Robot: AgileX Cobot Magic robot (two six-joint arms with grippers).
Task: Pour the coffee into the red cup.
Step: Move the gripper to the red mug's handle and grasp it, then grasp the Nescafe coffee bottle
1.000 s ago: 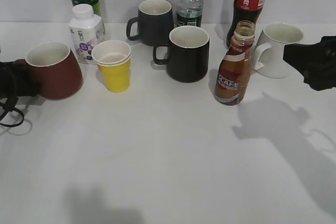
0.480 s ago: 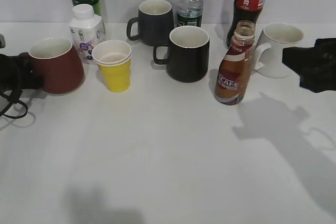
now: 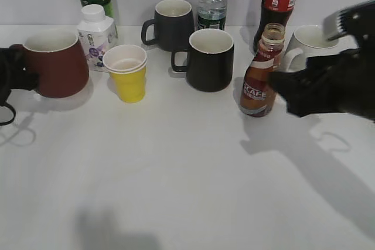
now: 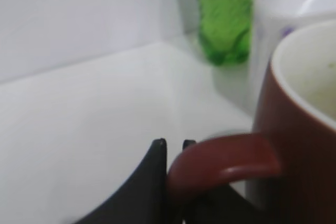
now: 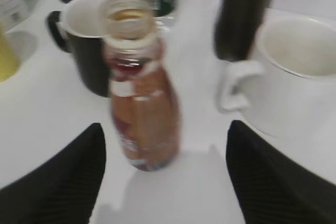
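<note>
A: So, where's the coffee (image 3: 261,80)?

B: Right of centre on the counter (image 3: 176,174), uncapped, the white mug (image 3: 309,51) and cola bottle (image 3: 279,4) close behind. The right end effector (image 5: 165,177) is spread wide, just short of it.

A: And the red cup (image 3: 54,62)?

B: Far left, the left end effector (image 4: 173,148) clamped on its handle; the milk carton (image 3: 96,34) and yellow cup (image 3: 127,73) stand between.

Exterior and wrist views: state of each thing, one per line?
Coffee bottle: upright, uncapped, nearly full.
Red cup: upright, held by its handle.
Left tool: shut on the handle.
Right tool: open, either side of the bottle, not touching.
Black mug: upright.
Yellow cup: upright, white cup nested inside.
</note>
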